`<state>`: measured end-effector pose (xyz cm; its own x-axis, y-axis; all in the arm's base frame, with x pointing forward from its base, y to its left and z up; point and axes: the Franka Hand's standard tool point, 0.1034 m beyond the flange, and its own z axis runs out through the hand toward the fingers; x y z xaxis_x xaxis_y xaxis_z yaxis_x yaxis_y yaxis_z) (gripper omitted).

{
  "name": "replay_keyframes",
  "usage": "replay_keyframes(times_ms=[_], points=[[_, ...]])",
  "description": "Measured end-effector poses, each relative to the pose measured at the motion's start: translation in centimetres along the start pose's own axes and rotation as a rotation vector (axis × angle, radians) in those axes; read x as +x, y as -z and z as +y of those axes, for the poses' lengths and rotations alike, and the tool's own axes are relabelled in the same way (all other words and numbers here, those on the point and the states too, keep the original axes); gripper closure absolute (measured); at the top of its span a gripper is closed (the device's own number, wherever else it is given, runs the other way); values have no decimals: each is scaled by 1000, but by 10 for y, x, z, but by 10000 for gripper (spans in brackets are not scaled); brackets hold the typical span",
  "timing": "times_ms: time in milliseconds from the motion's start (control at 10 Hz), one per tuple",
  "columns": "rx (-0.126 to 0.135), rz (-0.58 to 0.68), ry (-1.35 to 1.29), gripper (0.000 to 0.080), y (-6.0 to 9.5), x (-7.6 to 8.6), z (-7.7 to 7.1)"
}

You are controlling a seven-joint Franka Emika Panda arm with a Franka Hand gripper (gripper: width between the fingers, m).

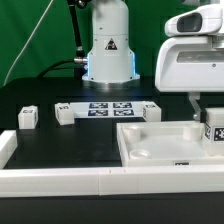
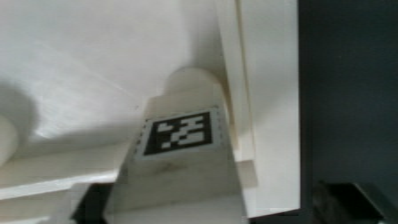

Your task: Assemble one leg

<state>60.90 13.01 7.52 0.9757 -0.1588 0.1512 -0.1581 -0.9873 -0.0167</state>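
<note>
Rightward in the exterior view, the gripper [image 1: 207,112] is closing on the leg [image 1: 214,127], which stands upright at the far right corner of the white tray piece [image 1: 150,140]. Wrist view: the leg [image 2: 178,150], marker outward, is between the still open fingers [image 2: 45,205] beside the tray's raised rim [image 2: 258,100]. Three other small white blocks [image 1: 27,116] stand beside the marker board [image 1: 110,108].

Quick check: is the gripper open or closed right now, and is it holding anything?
Gripper: still open, closing on the leg but not holding it yet, over the white tray piece at the exterior view's right.
</note>
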Motion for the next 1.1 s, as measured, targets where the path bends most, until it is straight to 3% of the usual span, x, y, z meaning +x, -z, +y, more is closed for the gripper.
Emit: replay_keyframes(times_ms=[200,500,700,1100], points=[[-7,1,-6,508,0,2,6],[-7,1,-7,508,-1,2,7],[7,5,-182,508,-1,1,8],[-10,18,-774,508,-1,0,9]])
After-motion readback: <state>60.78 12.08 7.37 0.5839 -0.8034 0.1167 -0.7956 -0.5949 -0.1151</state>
